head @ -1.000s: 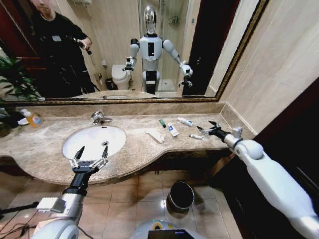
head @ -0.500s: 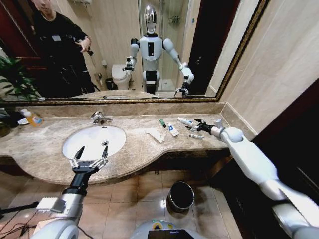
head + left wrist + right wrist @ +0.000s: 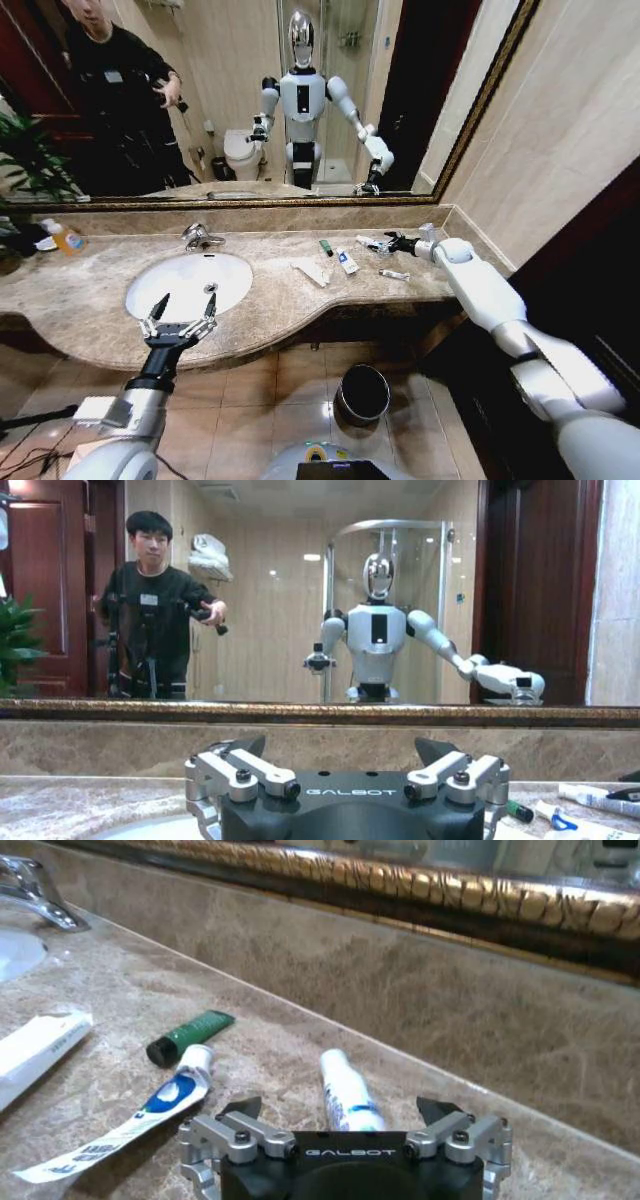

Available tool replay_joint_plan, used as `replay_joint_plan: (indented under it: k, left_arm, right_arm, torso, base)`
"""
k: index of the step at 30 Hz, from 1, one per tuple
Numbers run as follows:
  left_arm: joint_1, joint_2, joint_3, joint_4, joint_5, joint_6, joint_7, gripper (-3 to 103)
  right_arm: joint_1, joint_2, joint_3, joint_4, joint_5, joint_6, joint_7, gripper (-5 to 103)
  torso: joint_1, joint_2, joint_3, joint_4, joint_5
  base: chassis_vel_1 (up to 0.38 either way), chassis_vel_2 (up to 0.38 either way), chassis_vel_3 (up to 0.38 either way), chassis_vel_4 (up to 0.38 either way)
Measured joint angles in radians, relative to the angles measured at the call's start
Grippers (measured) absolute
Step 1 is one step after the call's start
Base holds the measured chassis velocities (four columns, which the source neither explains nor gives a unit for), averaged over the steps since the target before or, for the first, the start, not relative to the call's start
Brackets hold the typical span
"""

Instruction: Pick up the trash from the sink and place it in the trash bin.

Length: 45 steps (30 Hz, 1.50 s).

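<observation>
Two grippers: both with fingers spread, neither grasping anything.
Right gripper [image 3: 385, 243]: reached out low over the far right of the marble top [image 3: 270, 300], at the white tube [image 3: 368, 241]; in the right wrist view [image 3: 340, 1129] the tube [image 3: 348, 1091] lies between the parted fingers [image 3: 240, 1108], whether touched cannot be told.
Left gripper [image 3: 180, 318]: hovering at the near rim of the sink [image 3: 190, 282], fingers released; in the left wrist view [image 3: 340, 769] facing the mirror [image 3: 300, 592].
Trash on the counter, right of the basin: flat white wrapper [image 3: 310, 270], dark-green piece [image 3: 326, 247], flattened white-and-blue tube [image 3: 346, 261] just beside it, another small white tube [image 3: 394, 274] nearer the front edge.
Right wrist view of the same bits: green piece [image 3: 190, 1037] touching the cap end of the squeezed tube [image 3: 125, 1129], wrapper [image 3: 35, 1054] off to the side.
Trash bin [image 3: 363, 393]: on the tiled floor below the counter's front edge, well apart from the trash.
Around: chrome tap [image 3: 198, 237] at the far side of the basin; yellow-orange bottle [image 3: 66, 238] at far left, near a plant [image 3: 25, 160].
In the way: nothing between the right gripper and the tube; backsplash wall close behind.
</observation>
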Motion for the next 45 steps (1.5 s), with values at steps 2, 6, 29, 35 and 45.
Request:
replay_joint_plan:
  k: [2, 6, 29, 35, 45]
  left_arm:
    - [0.0, 0.0, 0.0, 0.0, 0.0, 0.0, 0.0, 100]
    - [0.0, 0.0, 0.0, 0.0, 0.0, 0.0, 0.0, 100]
    - [0.0, 0.0, 0.0, 0.0, 0.0, 0.0, 0.0, 100]
    - [0.0, 0.0, 0.0, 0.0, 0.0, 0.0, 0.0, 100]
    - [0.0, 0.0, 0.0, 0.0, 0.0, 0.0, 0.0, 100]
  right_arm:
    - [0.008, 0.005, -0.006, -0.016, 0.001, -0.005, 0.002, 100]
    - [0.027, 0.02, -0.011, -0.059, 0.004, -0.018, 0.012, 100]
    - [0.019, 0.048, 0.026, -0.114, 0.011, -0.003, -0.012, 65]
    - [0.019, 0.051, 0.029, -0.113, 0.019, 0.005, 0.003, 42]
    - [-0.025, 0.009, 0.036, -0.003, 0.101, 0.019, 0.089, 15]
  torso:
    - [0.0, 0.0, 0.0, 0.0, 0.0]
    - [0.0, 0.0, 0.0, 0.0, 0.0]
    - [0.0, 0.0, 0.0, -0.0001, 0.0]
    - [0.0, 0.0, 0.0, 0.0, 0.0]
    - [0.0, 0.0, 0.0, -0.0001, 0.0001]
  base:
    - [0.0, 0.0, 0.0, 0.0]
    - [0.0, 0.0, 0.0, 0.0]
    - [0.0, 0.0, 0.0, 0.0]
    - [0.0, 0.0, 0.0, 0.0]
    - [0.0, 0.0, 0.0, 0.0]
